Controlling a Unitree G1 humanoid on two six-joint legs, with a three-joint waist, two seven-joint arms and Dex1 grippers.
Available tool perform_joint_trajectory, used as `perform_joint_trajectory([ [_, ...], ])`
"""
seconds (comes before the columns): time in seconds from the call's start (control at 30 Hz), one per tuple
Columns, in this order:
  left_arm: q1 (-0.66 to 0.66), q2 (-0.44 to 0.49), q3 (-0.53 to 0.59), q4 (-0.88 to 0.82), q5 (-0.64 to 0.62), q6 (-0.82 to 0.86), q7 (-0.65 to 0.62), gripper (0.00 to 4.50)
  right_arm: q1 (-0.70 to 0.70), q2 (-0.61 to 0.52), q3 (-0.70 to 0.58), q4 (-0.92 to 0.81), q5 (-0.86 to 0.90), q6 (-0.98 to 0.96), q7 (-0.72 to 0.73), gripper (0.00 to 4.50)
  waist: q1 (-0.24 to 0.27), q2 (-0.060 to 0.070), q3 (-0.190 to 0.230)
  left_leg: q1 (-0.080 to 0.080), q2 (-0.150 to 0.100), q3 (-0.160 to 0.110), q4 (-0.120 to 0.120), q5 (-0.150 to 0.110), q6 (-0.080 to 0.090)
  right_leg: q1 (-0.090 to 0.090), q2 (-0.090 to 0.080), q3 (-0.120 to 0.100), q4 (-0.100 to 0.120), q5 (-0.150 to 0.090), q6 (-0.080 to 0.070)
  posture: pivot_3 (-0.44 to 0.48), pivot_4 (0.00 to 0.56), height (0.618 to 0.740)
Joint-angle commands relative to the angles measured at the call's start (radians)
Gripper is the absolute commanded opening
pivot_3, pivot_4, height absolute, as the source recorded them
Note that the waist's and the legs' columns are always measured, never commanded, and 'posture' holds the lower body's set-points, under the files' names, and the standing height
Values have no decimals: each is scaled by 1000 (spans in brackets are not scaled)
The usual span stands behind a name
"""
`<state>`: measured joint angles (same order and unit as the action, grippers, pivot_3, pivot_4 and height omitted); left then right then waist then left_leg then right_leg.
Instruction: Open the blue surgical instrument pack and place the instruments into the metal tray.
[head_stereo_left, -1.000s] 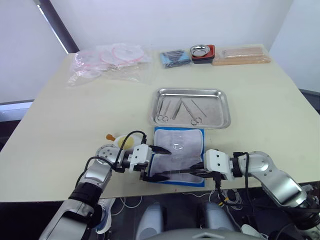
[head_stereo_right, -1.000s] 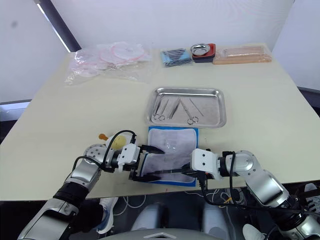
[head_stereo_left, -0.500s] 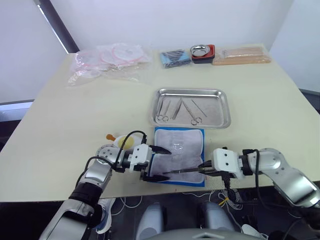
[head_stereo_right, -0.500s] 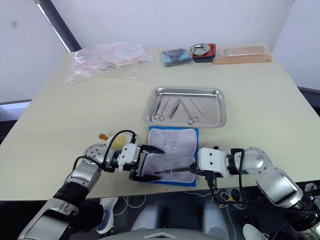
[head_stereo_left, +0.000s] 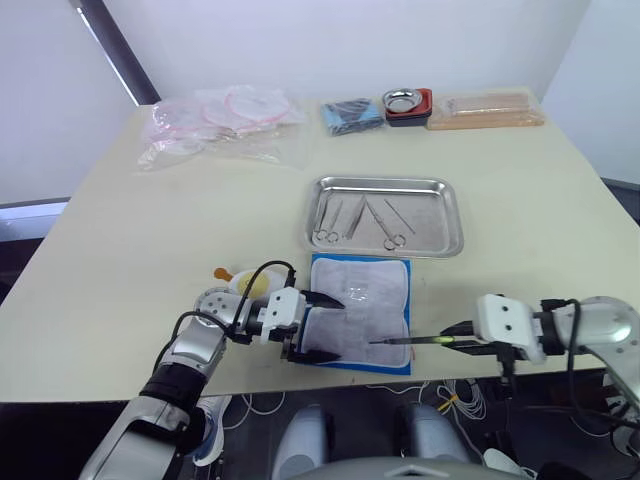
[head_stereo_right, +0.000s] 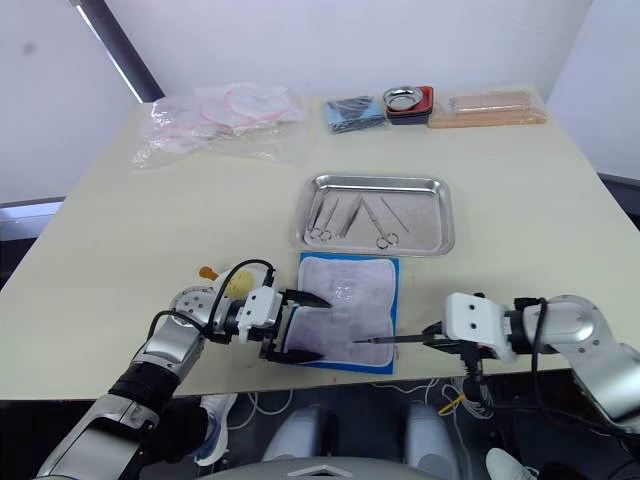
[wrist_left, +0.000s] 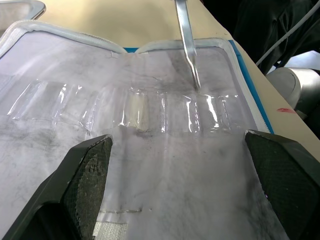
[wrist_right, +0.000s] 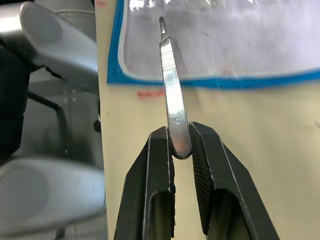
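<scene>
Pack lies open on the table, just in front of the tray, grey lining up. Right gripper is closed on a slim tool, whose tip reaches over the pack's near right corner. Left gripper rests spread wide at the pack's left edge. Four instruments lie in the tray.

Pale cream table, matte top, evenly lit from overhead; no hard shadows. Plain white wall behind it, with a dark diagonal bar crossing the wall's left side. Dark floor beyond the table's left edge.
</scene>
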<state>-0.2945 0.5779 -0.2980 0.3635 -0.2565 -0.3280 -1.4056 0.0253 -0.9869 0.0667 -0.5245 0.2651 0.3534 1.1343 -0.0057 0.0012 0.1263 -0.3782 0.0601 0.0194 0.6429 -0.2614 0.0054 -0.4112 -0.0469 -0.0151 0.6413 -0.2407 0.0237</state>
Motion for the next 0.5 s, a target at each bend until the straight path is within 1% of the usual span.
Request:
perform_joint_trajectory([
  [0.03, 48, 19, -66, 113, 130, 31, 14, 4500, 22, -34, -93, -18, 51, -39, 44, 37, 0, 0, 0, 0, 0, 0, 0, 0, 0, 0, 0, 0, 0, 0, 0, 0, 150, 740],
  [0.13, 47, 17, -68, 116, 131, 29, 13, 4500, 37, -51, -146, -17, 96, 5, 54, 37, 0, 0, 0, 0, 0, 0, 0, 0, 0, 0, 0, 0, 0, 0, 0, 0, 150, 740],
  [0.2, 45, 15, -68, 117, 131, 28, 13, 4500, 24, -28, -187, -14, 159, 67, 29, 37, 0, 0, 1, 0, 0, 0, 0, 0, 0, 0, 0, 0, 0, 0, 0, 0, 150, 740],
  [0.33, 45, 13, -68, 113, 130, 31, 15, 4500, -51, 64, -232, 25, 245, 160, -77, 37, -1, -2, 1, 0, -1, 0, 0, 0, 0, 0, 0, 0, 0, 0, 0, 0, 150, 740],
  [0.43, 48, 13, -68, 107, 130, 34, 17, 4500, -119, 141, -226, 81, 226, 199, -194, 37, -1, -2, 2, 0, -1, -1, 0, 0, 0, 0, 0, 0, 0, 0, 0, 0, 150, 740],
  [0.5, 48, 14, -68, 104, 130, 36, 18, 4500, -157, 169, -217, 99, 232, 254, -243, 37, 1, -1, 2, -1, -2, -1, 0, 0, 0, 0, 0, 1, 0, 0, 0, 0, 150, 740],
])
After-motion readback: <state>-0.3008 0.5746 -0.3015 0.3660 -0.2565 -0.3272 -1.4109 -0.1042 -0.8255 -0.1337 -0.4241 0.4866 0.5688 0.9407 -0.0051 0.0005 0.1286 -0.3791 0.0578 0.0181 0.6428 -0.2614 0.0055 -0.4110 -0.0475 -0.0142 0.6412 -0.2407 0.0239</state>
